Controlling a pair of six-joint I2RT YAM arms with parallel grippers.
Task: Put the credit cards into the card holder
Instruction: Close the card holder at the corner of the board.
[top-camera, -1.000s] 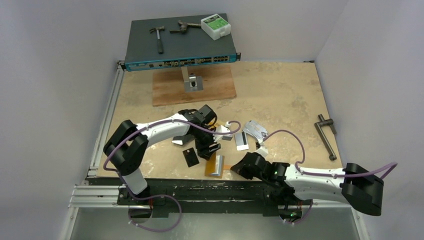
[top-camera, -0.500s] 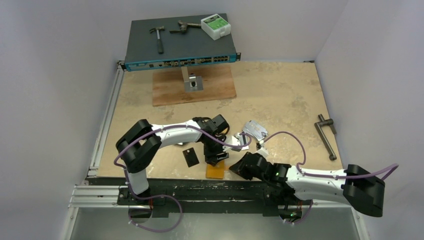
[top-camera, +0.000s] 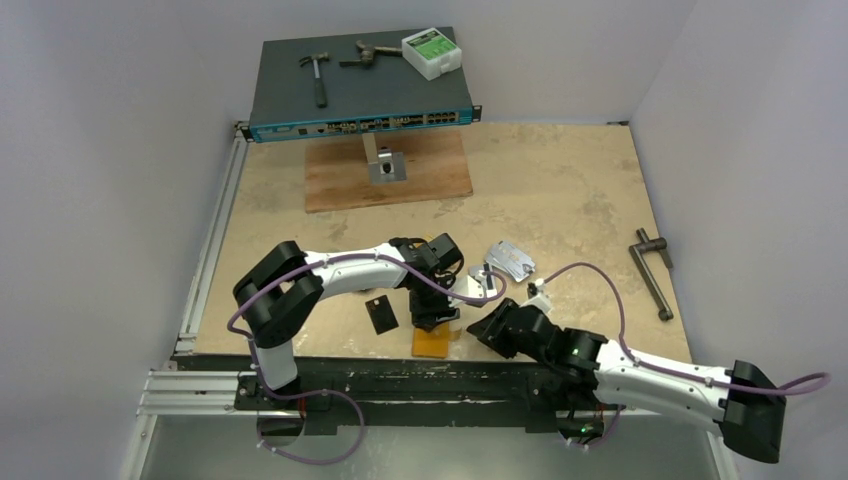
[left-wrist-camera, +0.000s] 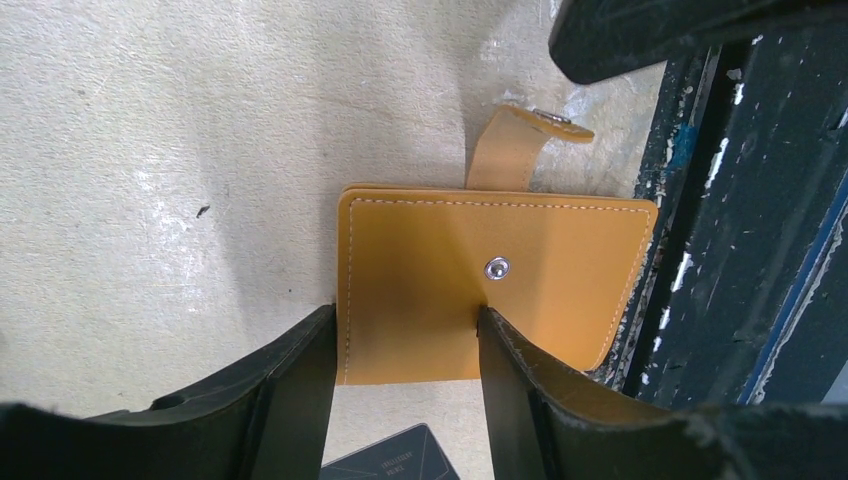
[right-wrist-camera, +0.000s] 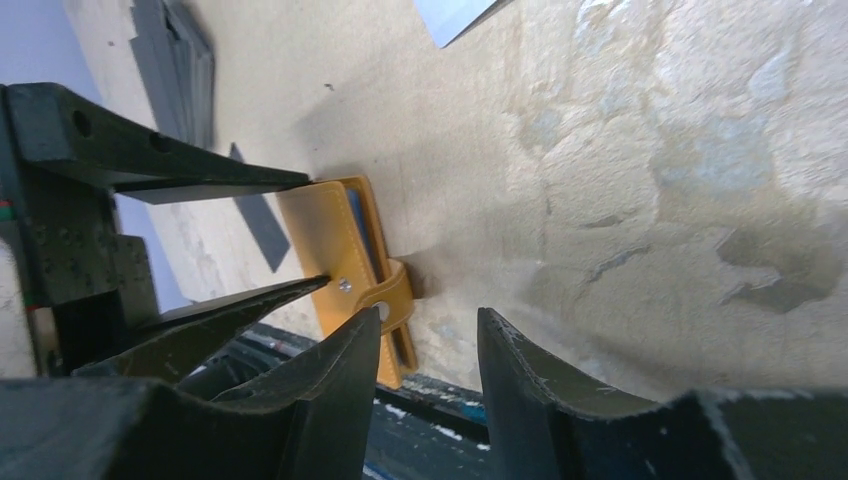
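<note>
1. Right gripper (right-wrist-camera: 430, 320): stands with fingers apart, nothing between them, just right of the card holder (left-wrist-camera: 560, 280).
2. Left gripper (left-wrist-camera: 405, 320): rests spread fingertips on the closed card holder, flat at the table's (top-camera: 560, 190) near edge, tab unsnapped.
3. Black card (top-camera: 380, 315): lies just left.
4. Silvery cards (top-camera: 510, 260): lie farther back.

Pale lavender walls (top-camera: 110, 150), worn tan tabletop (top-camera: 570, 190), wooden board (top-camera: 430, 175), dark metal rail (top-camera: 400, 372) in front
</note>
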